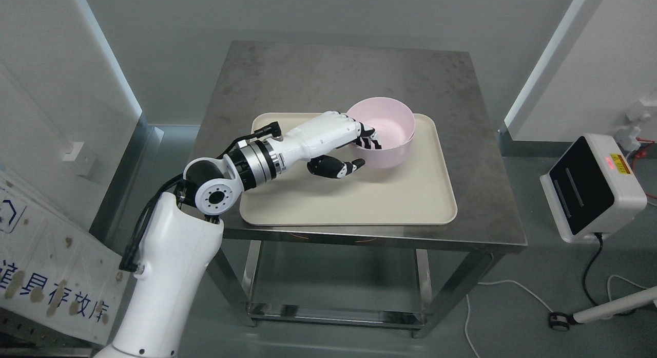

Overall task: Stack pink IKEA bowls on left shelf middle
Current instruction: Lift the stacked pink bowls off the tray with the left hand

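A pink bowl (390,127) stands upright on a cream tray (359,204) on the steel table (462,91). My left hand (362,150) reaches in from the lower left and clasps the bowl's near-left rim: the fingers (368,137) hook over the rim into the bowl and the thumb (341,168) presses against the outer wall. The bowl rests on the tray. Only one bowl is in view. My right arm does not show.
A white device with a dark screen (590,188) stands on the floor at the right, with cables (590,276) trailing from it. A white panel with blue print (46,276) leans at the lower left. The table has a lower shelf (333,276).
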### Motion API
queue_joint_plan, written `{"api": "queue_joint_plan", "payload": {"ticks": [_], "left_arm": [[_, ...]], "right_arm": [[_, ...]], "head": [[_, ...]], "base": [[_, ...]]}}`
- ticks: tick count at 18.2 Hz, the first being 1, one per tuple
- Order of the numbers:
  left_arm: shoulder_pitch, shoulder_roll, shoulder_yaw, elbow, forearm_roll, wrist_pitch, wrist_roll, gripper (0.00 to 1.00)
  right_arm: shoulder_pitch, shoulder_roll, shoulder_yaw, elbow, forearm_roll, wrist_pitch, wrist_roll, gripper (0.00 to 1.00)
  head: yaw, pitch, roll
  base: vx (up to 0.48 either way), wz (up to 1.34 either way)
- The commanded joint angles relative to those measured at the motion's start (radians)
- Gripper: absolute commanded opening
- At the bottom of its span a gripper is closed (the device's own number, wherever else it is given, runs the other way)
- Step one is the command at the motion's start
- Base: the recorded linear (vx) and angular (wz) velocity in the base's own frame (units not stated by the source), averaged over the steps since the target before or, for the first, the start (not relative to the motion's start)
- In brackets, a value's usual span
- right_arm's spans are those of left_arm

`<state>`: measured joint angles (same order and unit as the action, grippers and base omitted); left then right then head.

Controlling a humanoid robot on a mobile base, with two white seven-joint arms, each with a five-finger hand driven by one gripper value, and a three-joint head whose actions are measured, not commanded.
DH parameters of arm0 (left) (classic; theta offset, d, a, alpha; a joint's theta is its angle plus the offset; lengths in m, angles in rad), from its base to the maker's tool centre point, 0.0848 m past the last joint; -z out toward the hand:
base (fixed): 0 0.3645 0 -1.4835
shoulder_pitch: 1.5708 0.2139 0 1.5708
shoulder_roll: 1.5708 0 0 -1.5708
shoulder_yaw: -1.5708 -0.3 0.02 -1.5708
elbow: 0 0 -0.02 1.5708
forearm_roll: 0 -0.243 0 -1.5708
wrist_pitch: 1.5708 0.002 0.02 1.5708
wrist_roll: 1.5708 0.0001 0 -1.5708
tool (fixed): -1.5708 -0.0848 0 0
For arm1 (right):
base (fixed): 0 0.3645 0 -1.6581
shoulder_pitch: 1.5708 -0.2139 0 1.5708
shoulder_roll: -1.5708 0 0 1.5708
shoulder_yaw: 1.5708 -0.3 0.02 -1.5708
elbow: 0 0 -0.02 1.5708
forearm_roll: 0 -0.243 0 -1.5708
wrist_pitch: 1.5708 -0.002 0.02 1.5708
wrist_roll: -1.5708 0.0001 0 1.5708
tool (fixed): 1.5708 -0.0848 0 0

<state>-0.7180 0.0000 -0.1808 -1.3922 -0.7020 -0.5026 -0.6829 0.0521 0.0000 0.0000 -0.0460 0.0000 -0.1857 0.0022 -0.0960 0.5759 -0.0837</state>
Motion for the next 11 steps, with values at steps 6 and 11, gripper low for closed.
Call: {"api": "queue_joint_plan", "payload": {"ticks": [6,11], "left_arm": [[0.018,0.018,0.100,-0.071,0.018,-0.017,-0.001,0.06],[0.035,0.018,0.104,-0.071,0.018,-0.017,-0.001,0.07]], "right_arm": [[0.000,-0.017,-0.009,0.000,0.008,0.000,0.001,1.00],[0.000,-0.017,-0.009,0.000,0.008,0.000,0.001,1.00]], "head": [[0.0000,0.000,0.000],[0.0000,0.000,0.000]], "base": [[-0.020,0.00],[-0.117,0.02]]}}
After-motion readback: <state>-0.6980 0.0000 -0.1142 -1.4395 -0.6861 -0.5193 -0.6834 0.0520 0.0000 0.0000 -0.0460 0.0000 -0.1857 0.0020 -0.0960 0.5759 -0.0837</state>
